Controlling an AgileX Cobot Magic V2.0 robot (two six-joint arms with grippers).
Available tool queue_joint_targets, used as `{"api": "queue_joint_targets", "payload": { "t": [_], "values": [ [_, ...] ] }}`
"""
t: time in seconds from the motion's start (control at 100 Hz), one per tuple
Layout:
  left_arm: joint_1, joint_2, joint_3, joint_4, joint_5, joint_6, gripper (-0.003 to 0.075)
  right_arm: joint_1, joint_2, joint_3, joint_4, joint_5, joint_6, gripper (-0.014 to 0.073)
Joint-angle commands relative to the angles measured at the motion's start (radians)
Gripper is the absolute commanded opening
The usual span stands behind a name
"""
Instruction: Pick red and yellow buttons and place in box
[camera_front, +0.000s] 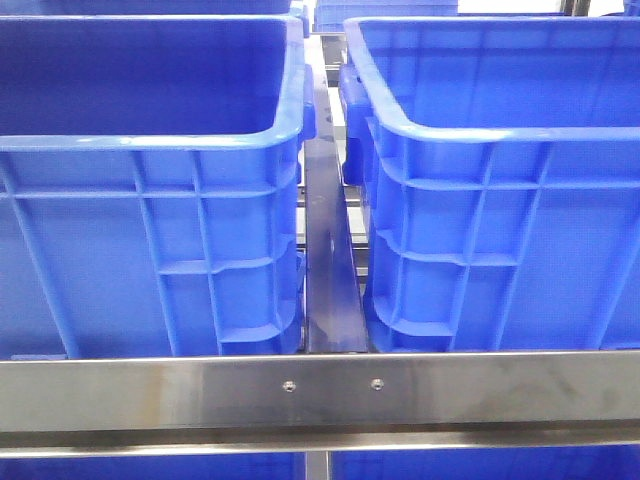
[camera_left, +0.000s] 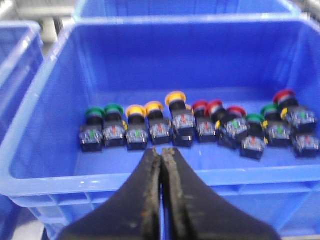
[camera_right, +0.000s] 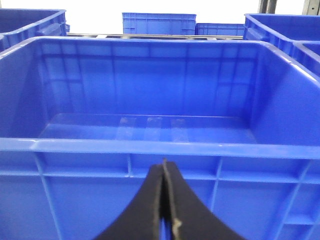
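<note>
Both tools clenched empty, left tool (camera_left: 161, 165) over the crate (camera_left: 45, 175) of push buttons. I'd open wide and drop onto that forward yellow button (camera_left: 175, 98); neighbours are touching.

Left pincer (camera_left: 161, 165): black tapered fingers, worn brownish inner edges. Right pincer (camera_right: 164, 175): black, smooth, tapered.

Steel rail (camera_front: 320, 390); bright backlight beyond.
</note>
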Motion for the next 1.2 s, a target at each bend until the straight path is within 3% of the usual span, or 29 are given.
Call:
{"api": "queue_joint_targets", "payload": {
  "t": [0.0,0.11,0.21,0.4,0.47,0.92,1.19],
  "values": [
    [0.004,0.104,-0.094,-0.004,-0.023,-0.009,-0.0020,-0.003,-0.024,-0.016,-0.009,-0.075,-0.002,-0.0067],
    [0.004,0.212,-0.164,-0.004,0.006,-0.009,-0.0004,-0.003,-0.024,-0.016,-0.009,-0.075,-0.002,-0.0067],
    [0.004,0.296,-0.211,-0.004,0.016,-0.003,0.0098,-0.003,-0.024,-0.016,-0.009,-0.075,-0.002,-0.0067],
    [0.004,0.447,-0.287,-0.004,0.018,-0.003,0.0522,-0.003,-0.024,-0.016,-0.009,-0.075,-0.002,-0.0067],
    [0.004,0.505,-0.319,-0.004,0.037,-0.003,0.0614,-0.003,-0.024,-0.016,-0.009,-0.075,-0.002,-0.0067],
    [0.004,0.931,-0.656,-0.117,0.292,-0.003,0.0621,-0.003,-0.024,-0.016,-0.009,-0.075,-0.002,-0.0067],
    [-0.023,1.173,-0.841,-0.115,0.334,-0.003,0.0621,-0.003,-0.024,-0.016,-0.009,-0.075,-0.002,-0.0067]
  ]
}}
